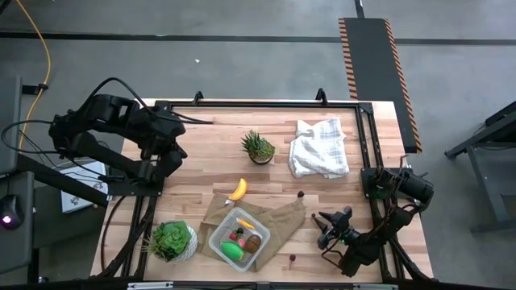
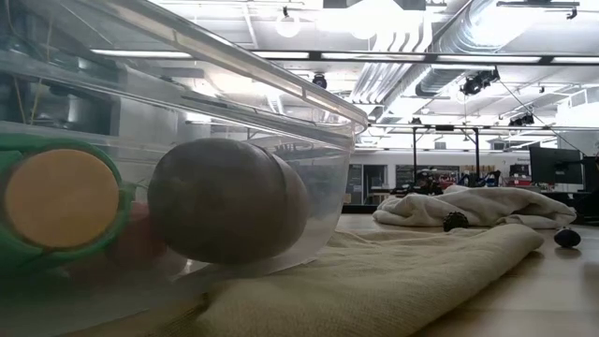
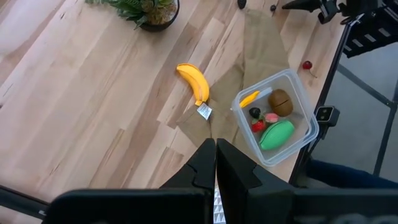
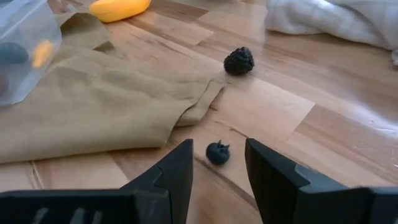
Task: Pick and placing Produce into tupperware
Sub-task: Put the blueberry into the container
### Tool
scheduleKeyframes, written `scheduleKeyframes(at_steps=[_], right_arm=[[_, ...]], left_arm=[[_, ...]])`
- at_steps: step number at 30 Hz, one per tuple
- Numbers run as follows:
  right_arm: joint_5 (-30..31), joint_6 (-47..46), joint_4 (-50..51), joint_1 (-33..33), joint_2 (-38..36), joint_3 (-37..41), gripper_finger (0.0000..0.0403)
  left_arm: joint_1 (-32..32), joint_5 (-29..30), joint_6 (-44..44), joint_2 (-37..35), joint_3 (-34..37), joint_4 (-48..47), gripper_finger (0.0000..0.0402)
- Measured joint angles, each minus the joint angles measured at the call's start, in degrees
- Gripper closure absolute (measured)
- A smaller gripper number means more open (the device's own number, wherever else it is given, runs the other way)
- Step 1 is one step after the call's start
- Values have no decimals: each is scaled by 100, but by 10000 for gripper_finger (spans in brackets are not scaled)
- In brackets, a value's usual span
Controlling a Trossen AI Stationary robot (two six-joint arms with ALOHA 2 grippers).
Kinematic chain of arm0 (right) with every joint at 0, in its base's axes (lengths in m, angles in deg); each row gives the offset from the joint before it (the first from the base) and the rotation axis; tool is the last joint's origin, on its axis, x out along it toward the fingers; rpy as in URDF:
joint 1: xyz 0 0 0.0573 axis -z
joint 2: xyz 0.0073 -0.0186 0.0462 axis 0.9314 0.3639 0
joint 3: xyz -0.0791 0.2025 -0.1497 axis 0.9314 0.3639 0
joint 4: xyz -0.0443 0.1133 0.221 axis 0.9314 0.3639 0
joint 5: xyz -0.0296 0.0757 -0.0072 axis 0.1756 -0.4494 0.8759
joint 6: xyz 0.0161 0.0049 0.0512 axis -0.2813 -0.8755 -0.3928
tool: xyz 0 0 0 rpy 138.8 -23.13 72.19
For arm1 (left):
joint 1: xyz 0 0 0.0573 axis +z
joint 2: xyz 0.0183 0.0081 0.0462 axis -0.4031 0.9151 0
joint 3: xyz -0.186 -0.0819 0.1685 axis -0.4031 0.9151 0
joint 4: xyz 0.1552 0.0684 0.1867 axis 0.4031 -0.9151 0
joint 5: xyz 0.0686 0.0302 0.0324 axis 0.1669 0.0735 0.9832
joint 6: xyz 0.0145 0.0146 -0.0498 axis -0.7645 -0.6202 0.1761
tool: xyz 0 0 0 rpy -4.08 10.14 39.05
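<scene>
Right tool (image 4: 219, 168) hangs low over the bench, fingers apart around a tiny dark berry (image 4: 217, 152) just right of the brown cloth (image 4: 93, 106). Looks light, hard, rolly, so pinch it dead centre. Tupperware (image 1: 239, 239) sits near-left. Left tool (image 3: 216, 163) is closed, parked high.
</scene>
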Motion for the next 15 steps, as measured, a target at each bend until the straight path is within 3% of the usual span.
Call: scheduleKeyframes(at_steps=[15], right_arm=[[-126, 15, -346, 18, 327, -1, 265]], left_arm=[[-2, 1, -17, -26, 0, 2, 399]])
